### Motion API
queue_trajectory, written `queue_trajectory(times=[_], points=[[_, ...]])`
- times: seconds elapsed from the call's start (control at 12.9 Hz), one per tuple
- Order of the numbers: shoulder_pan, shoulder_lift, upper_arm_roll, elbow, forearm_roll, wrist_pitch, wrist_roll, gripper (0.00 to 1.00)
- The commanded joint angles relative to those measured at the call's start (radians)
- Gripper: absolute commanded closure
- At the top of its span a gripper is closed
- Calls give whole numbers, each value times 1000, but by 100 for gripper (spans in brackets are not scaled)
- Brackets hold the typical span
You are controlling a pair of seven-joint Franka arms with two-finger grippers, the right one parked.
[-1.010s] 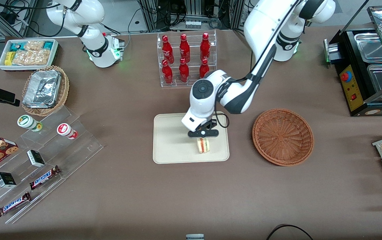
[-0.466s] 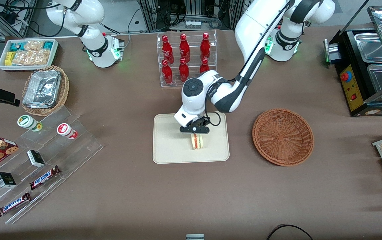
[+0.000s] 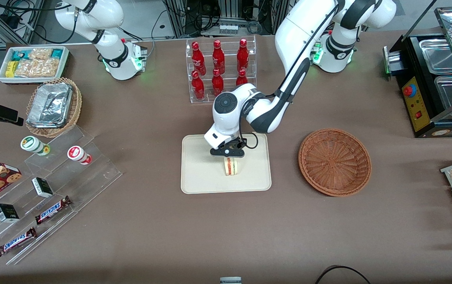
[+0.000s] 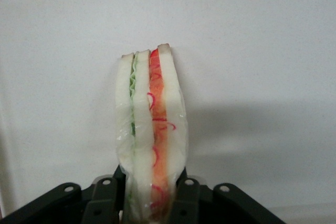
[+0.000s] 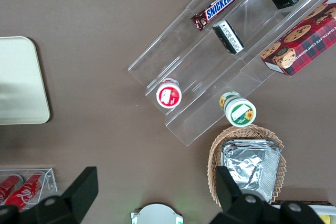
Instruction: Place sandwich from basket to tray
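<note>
The end effector (image 3: pixel 230 156) is hanging over the middle of the tray (image 3: pixel 194 173), near the centre of the front view, and it is gripping the sandwich (image 3: pixel 231 166) — the wedge is sticking out just below the black fingers, toward the front camera. In the left wrist view the sandwich (image 4: pixel 151 135) is sitting pinched between the two fingers (image 4: pixel 107 199), bread slices pressed on either side and the cut face, with its green and red-orange layers, facing the camera. The pale tray surface (image 4: pixel 252 66) is filling the whole background there.

Whether the sandwich is touching the tray or hovering just above it is not clear in either view — the wrist view is showing a soft shadow on the tray beside it.

The front view is giving what the wrist camera cannot: the basket (image 3: pixel 334 161) is lying on the brown tabletop (image 3: pixel 226 228) to the right of the tray in the frame, well apart from the end effector, with nothing visible inside it. The right wrist view is catching only one end of the tray (image 5: pixel 21 77) at the left edge of its frame.
</note>
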Motion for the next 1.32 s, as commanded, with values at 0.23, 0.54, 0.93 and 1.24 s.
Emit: queue_trajectory(times=[0.23,0.54,0.93,1.24], points=[[-3,-102,16,21,-6,-73,-17,0],[72,-241,21,18,-14,-211,-72,0],[256,-453,21,13,-38,-426,-27,0],[411,-567,21,13,-104,-575,209,0]])
